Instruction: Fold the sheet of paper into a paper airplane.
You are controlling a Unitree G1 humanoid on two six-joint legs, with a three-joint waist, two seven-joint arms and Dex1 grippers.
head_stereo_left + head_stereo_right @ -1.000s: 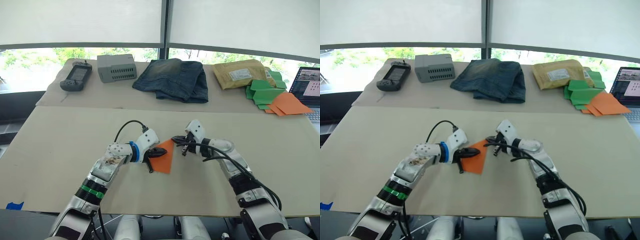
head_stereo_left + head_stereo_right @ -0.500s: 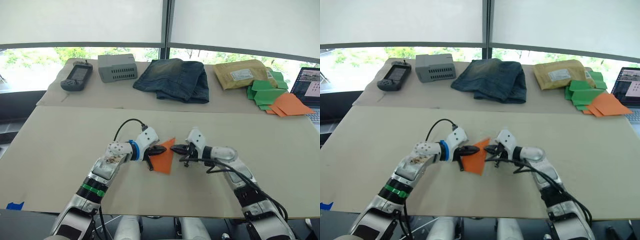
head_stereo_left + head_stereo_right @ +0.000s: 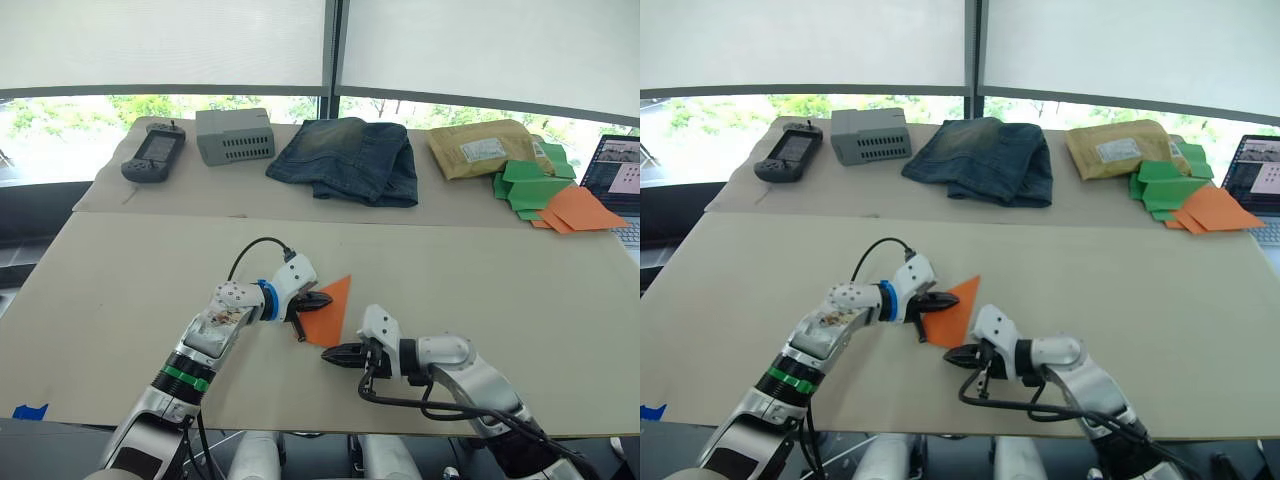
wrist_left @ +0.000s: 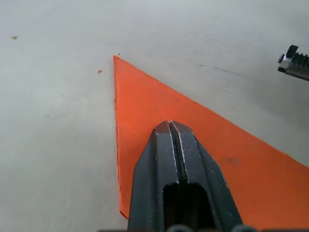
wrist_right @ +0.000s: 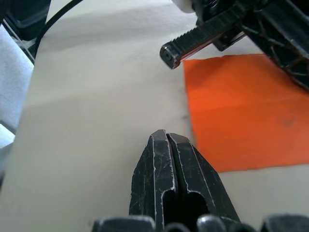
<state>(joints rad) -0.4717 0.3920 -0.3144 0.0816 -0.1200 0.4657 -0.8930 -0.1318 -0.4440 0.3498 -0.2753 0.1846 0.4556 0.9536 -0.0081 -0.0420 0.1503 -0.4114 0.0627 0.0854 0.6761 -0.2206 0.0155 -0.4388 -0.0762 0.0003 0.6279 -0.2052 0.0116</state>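
The left gripper (image 3: 316,299) has its two black fingers pressed together, with nothing between them, and their tip lies on top of the paper (image 3: 331,312). I judge it works as a weight there — it pins the folded piece so that it cannot slide on the table (image 3: 120,270) while the other arm gets ready. The paper is a narrow orange wedge, flat on the table in front of the robot, with its sharp point toward the far side. In the left wrist view the fingers (image 4: 176,159) rest on the wedge (image 4: 203,145) nearer its sharp point.

The right gripper (image 3: 340,355) has its fingers shut too and holds nothing. It sits low, just beside the near corner of the wedge and apart from it. The right wrist view shows its tip (image 5: 166,145) close to the orange edge (image 5: 241,121) but on bare table — probably it prepares to press a crease or to lift the edge.

Some things are hard to tell. Whether the left tip really presses down or only touches is not visible. The underside layers of the wedge are hidden, so I cannot count the folds. The wide end is cut off in the left wrist view, and in the right wrist view the left gripper covers the far corner.
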